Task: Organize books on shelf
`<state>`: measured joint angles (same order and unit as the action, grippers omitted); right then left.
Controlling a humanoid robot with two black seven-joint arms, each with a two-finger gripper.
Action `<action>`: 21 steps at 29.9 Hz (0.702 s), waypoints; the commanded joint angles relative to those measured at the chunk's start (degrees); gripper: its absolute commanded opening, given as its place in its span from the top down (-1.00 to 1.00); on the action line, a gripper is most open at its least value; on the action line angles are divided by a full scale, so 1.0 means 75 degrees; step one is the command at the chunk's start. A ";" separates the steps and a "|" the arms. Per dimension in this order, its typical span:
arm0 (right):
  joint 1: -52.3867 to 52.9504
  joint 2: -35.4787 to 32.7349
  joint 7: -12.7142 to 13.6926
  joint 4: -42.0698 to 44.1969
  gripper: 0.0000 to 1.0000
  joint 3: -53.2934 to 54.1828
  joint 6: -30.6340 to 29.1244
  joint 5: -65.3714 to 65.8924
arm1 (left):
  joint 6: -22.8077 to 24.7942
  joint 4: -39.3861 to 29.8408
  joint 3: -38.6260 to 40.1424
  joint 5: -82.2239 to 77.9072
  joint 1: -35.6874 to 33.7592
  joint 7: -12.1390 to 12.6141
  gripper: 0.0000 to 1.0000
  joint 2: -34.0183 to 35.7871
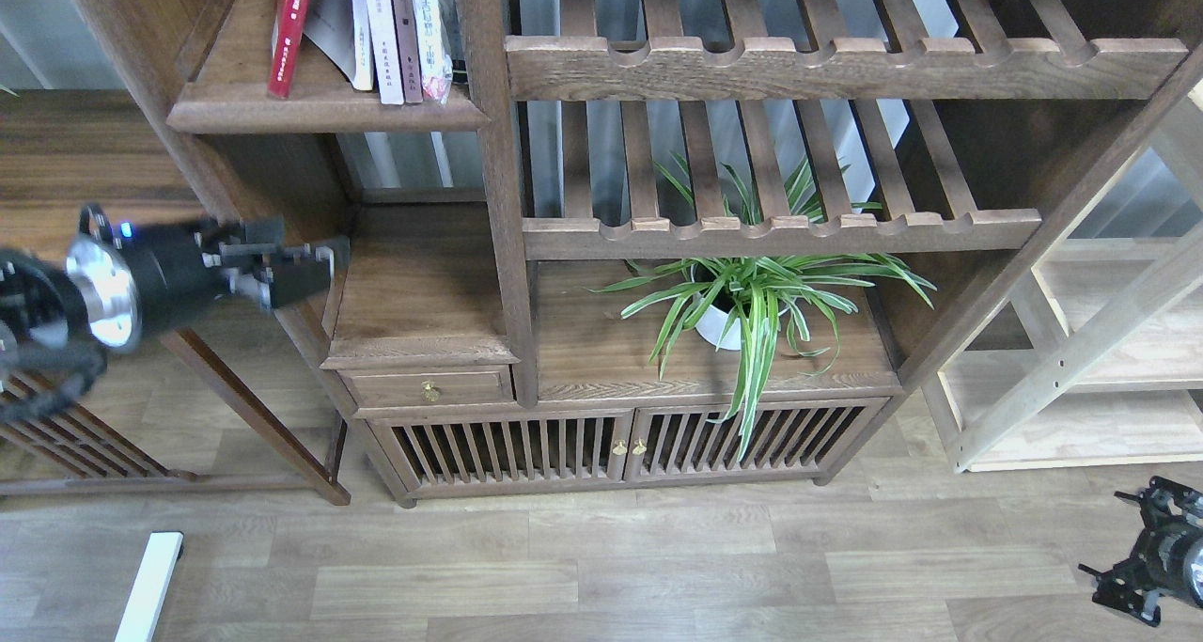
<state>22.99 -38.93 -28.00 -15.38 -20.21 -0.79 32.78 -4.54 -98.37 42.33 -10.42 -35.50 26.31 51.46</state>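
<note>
- The books stand on the shelf (320,114), a dark board at the top left of the cabinet: a red book (289,31) leaning at the left end, a pale book (331,17) slanting beside it, then a white book (361,26) and two or three thinner ones packed against the upright post to the right.
- The left gripper (315,264) hangs well below the shelf, just left of the small drawer unit; its two dark fingers sit slightly apart with nothing between them, so I judge it released and empty.
- The right gripper (1123,581) is far from the shelf, low near the floor at the bottom right corner; it is small and dark, and I cannot tell whether it is released or clenched.
- Risk: the red book leans with a gap beside it and no support on its left, so a nudge from the arm could tip it flat or slide it off the shelf's front lip.
- Risk: the left gripper is close to the cabinet's side panel, so rising toward the shelf could knock the wood or the lip.
- Hidden: the tops of all the books are cut off by the upper edge, the titles are too small to read, and the shelf's back is out of sight.
</note>
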 commanded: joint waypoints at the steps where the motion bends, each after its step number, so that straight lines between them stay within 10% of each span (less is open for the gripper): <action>1: -0.0053 0.0011 0.0000 0.0000 -1.00 0.0000 0.0012 0.0000 | 0.0007 -0.0020 -0.0019 -0.0087 0.0771 -0.0074 -0.57 -0.0134; 21: -0.0206 0.0035 0.0000 0.0036 -1.00 0.0000 0.0023 0.0000 | 0.0371 0.0038 -0.0007 -0.0743 0.3619 -0.1093 -0.58 -0.0158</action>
<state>21.47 -38.69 -28.00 -15.22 -20.16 -0.64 32.78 -1.76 -98.08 42.30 -15.76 -10.19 18.73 50.00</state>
